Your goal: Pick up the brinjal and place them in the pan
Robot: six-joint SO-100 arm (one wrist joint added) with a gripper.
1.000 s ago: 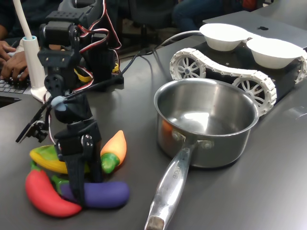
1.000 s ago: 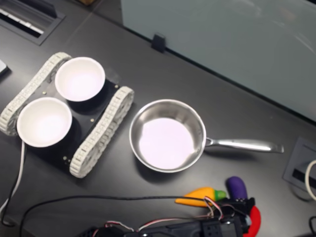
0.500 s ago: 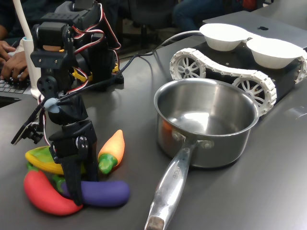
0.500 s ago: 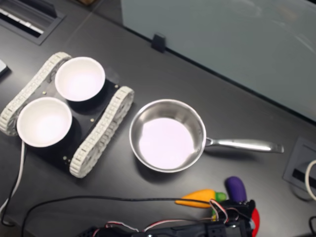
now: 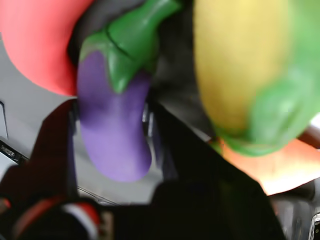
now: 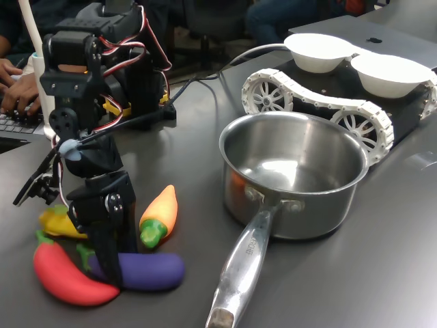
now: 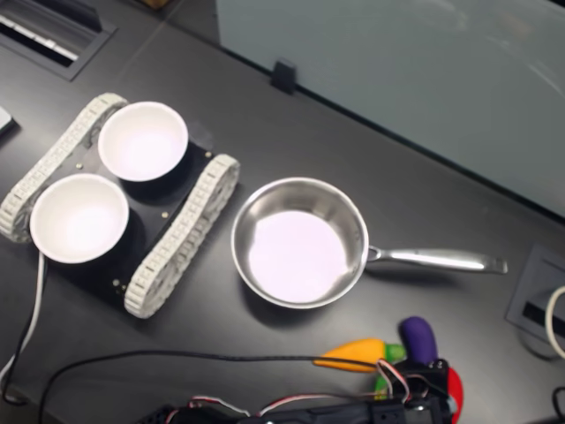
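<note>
The brinjal [image 6: 151, 269] is a purple toy with a green cap, lying on the dark table near the first exterior view's lower left. My gripper [image 6: 109, 268] points down over its stem end. In the wrist view the dark fingers [image 5: 55, 150] stand on either side of the brinjal [image 5: 112, 130], close to it, open, and the brinjal still rests on the table. The pan [image 6: 307, 212], shiny steel with a long handle, stands apart on the first exterior view's right. In the second exterior view the brinjal [image 7: 418, 336] shows just beyond my gripper [image 7: 425, 375], below the pan [image 7: 244, 221].
A red chili [image 6: 65, 277], an orange pepper [image 6: 162, 212] and a yellow toy [image 6: 54, 222] crowd around the brinjal. A tracked vehicle [image 6: 321, 102] carrying two white bowls [image 6: 317, 51] sits behind the pan. A person's hand [image 6: 17, 89] rests at a keyboard at the first exterior view's left.
My arm has shifted toward the first exterior view's left and lowered over the brinjal's stem end. The brinjal and the yellow toy have been nudged slightly.
</note>
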